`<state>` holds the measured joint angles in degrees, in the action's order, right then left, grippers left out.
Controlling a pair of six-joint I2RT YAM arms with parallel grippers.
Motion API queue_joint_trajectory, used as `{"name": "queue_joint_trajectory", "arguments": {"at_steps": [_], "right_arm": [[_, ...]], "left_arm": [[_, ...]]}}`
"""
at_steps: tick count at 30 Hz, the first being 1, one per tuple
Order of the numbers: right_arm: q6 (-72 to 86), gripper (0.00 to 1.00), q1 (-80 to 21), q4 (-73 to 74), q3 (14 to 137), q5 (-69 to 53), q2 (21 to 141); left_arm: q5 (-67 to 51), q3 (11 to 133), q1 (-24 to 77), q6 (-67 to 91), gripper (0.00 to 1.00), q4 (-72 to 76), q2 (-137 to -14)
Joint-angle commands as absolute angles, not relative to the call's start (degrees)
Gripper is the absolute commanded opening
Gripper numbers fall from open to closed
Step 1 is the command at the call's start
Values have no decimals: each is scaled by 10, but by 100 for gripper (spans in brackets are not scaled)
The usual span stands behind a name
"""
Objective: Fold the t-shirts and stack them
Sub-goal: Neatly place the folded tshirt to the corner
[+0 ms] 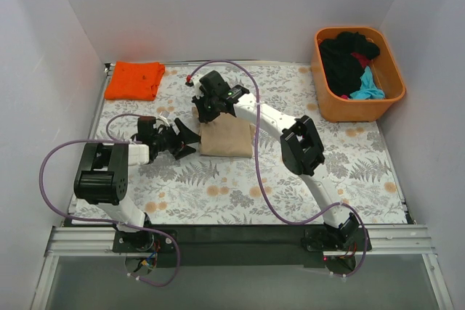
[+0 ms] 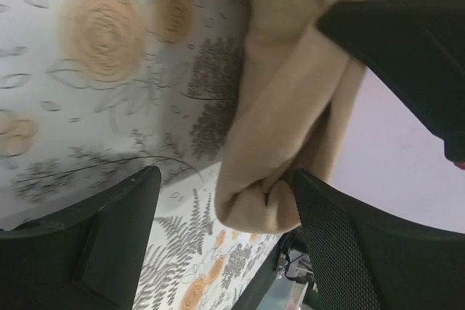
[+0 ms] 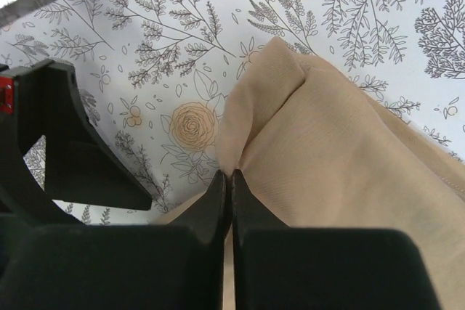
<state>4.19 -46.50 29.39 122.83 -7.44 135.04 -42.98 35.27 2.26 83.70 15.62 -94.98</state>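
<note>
Tan folded cloth t-shirt point(image 1: 227, 136) at centre of floral-print table point(image 1: 290, 179); right gripper point(image 1: 200, 112) pinched closed on its 11 o'clock corner; left gripper point(image 1: 190, 141) spread wide at its 9 o'clock edge; folded bright orange t-shirt point(image 1: 134, 80) at table's 10 o'clock.

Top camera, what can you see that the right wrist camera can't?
Only the top view shows the folded orange t-shirt in the far corner and the orange tub holding more clothes. Only the right wrist view shows, close up, the right end effector shut on the cloth's edge. Both show the tan t-shirt lying on the flowery table.
</note>
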Motion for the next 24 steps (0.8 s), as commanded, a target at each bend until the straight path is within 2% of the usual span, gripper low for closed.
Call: {"name": "queue_joint_trajectory", "arguments": {"at_steps": [1,8,13,19,24], "right_arm": [[54,1,-463,270,1226,-104,1326],[55,1,-461,269,1213,-108,1320],[57,1,-460,268,1213,-111,1317],[60,1,-460,268,1217,-116,1325],[62,1,-460,267,1217,-121,1324]], "left_arm": [[-453,324,32,893,69,290,-947],[-453,294,27,934,69,330,-939],[-479,277,-20,935,67,334,-919],[-498,286,-8,919,68,354,-915],[-462,306,19,912,68,356,-943]]}}
